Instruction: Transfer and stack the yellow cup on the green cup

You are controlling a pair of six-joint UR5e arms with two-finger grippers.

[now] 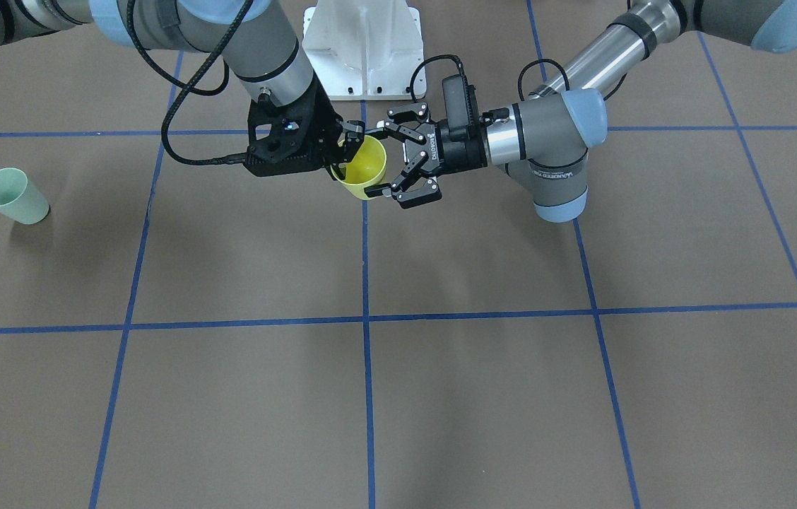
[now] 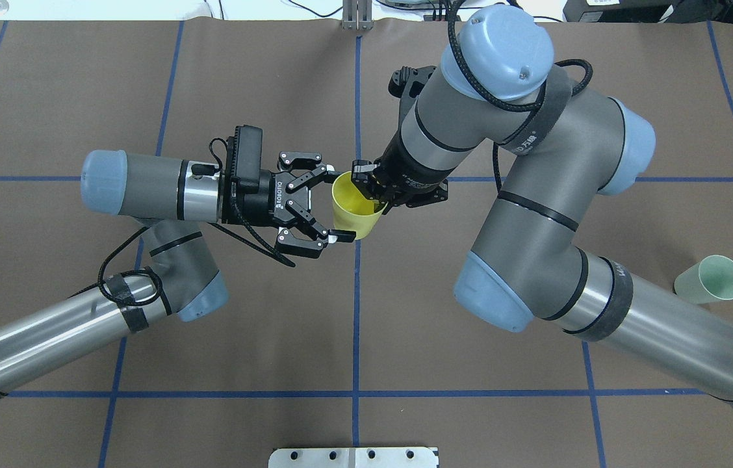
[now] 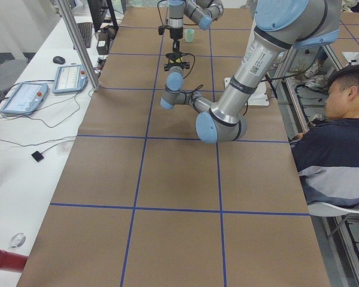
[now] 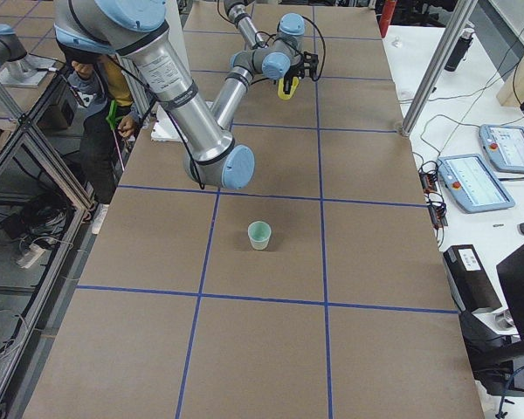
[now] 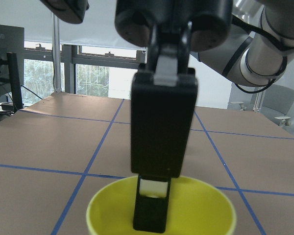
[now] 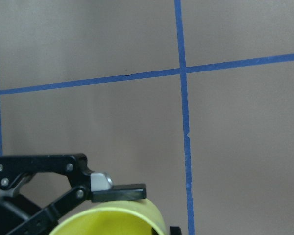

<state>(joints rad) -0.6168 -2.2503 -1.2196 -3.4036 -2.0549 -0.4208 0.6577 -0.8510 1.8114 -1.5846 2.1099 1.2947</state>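
Observation:
The yellow cup (image 1: 367, 170) hangs tilted above the middle of the table, near the robot's base. My right gripper (image 1: 350, 147) is shut on its rim, with one finger inside the cup, as the left wrist view (image 5: 154, 205) shows. My left gripper (image 1: 379, 160) is open; its fingers (image 2: 340, 237) straddle the cup's (image 2: 353, 211) sides, and whether they touch it I cannot tell. The green cup (image 1: 13, 196) stands upright far out on my right side, also in the overhead view (image 2: 711, 279).
A white mount base (image 1: 363, 49) stands just behind the cup. The brown table has blue tape grid lines (image 1: 367, 318). A seated person (image 3: 341, 131) is at the table's side. Teach pendants (image 4: 506, 148) lie on a side bench.

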